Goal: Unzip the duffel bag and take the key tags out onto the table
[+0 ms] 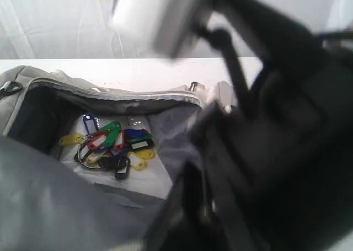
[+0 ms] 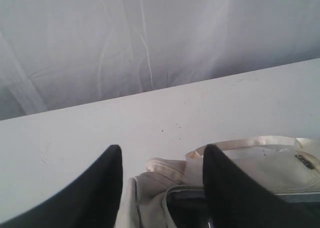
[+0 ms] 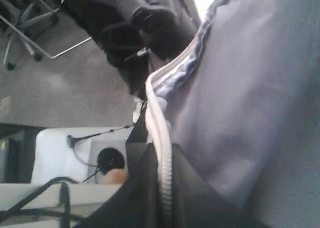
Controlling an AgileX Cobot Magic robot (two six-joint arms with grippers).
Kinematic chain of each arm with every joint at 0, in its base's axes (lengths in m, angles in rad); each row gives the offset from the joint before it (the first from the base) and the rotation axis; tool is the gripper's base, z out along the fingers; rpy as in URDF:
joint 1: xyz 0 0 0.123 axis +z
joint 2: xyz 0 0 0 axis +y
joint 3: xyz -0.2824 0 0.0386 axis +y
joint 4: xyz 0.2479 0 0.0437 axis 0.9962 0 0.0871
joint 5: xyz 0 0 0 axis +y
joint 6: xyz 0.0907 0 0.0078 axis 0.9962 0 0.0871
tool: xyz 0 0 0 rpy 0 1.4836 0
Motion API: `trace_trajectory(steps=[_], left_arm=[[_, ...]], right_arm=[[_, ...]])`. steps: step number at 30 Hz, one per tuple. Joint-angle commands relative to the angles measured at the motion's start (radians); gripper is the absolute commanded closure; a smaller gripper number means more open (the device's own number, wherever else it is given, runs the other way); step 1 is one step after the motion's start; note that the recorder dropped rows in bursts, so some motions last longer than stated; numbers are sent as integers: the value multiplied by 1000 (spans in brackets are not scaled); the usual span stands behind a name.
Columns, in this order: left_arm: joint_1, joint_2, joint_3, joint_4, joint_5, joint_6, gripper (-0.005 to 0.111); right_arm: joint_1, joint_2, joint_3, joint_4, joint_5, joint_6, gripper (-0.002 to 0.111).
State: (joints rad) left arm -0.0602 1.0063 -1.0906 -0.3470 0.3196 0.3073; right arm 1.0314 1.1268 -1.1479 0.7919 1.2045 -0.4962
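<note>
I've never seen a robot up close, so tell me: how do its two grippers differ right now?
The left gripper is open and empty; the right gripper looks pinched on the duffel bag's zip edge. The left gripper hovers above the bag's end and the table; the right gripper is pressed against the bag's grey fabric. Both have dark fingers.

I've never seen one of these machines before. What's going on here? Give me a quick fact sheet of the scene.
bag: duffel bag, zip open, resting on the table
contents: key tags in several colours, lying inside on the bag's floor, not yet taken out
left gripper: open, holding nothing, near one end of the bag
right gripper: looks clamped on the bag's zip edge
backdrop: white curtain behind the table
</note>
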Motion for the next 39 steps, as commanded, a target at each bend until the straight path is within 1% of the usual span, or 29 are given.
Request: trace_trajectory(steps=[1, 4, 7, 9, 11, 13, 15, 16, 20, 21, 26, 29, 31, 32, 34, 36, 39], left_arm=[[1, -122, -3, -23, 100, -24, 54], [1, -197, -3, -41, 166, -24, 54], [1, -274, -3, -53, 260, -24, 54], [1, -315, -3, -53, 332, -22, 54], [1, -358, -3, -53, 411, -22, 54], [1, -394, -3, -53, 467, -22, 54], [1, -429, -3, -67, 493, -24, 54], [1, -448, -3, -77, 501, -24, 54], [1, -531, -3, -143, 517, -24, 54], [1, -549, -3, -160, 517, -24, 54], [1, -656, -3, -181, 532, -24, 54], [1, -704, -3, -168, 592, -22, 54], [1, -724, -3, -163, 648, -20, 54], [1, -736, 0, -163, 675, -20, 54], [1, -759, 18, -160, 707, -20, 54], [1, -784, 43, -158, 721, -20, 54], [1, -821, 82, -146, 725, -20, 54]], right_arm=[[102, -31, 116, 67, 17, 52, 108], [133, -31, 186, 42, 17, 52, 108], [137, -31, 246, 20, 17, 52, 107], [137, -31, 276, 0, 17, 52, 103], [137, -31, 297, -6, -1, 52, 94], [137, -31, 306, -6, -46, 52, 83], [137, -31, 307, -6, -80, 52, 71], [137, -31, 307, -6, -106, 52, 63], [137, -31, 300, 24, -172, 48, 44], [137, -31, 292, 39, -184, 45, 42], [137, -43, 225, 169, -212, -86, 41], [137, -74, 169, 149, -268, -101, 41], [135, -107, 136, 70, -339, -98, 43], [135, -124, 122, -9, -395, -70, 43], [135, -155, 111, -244, -480, 56, 44], [135, -186, 109, -551, -531, 270, 46], [135, -208, 109, -977, -481, 627, 48]])
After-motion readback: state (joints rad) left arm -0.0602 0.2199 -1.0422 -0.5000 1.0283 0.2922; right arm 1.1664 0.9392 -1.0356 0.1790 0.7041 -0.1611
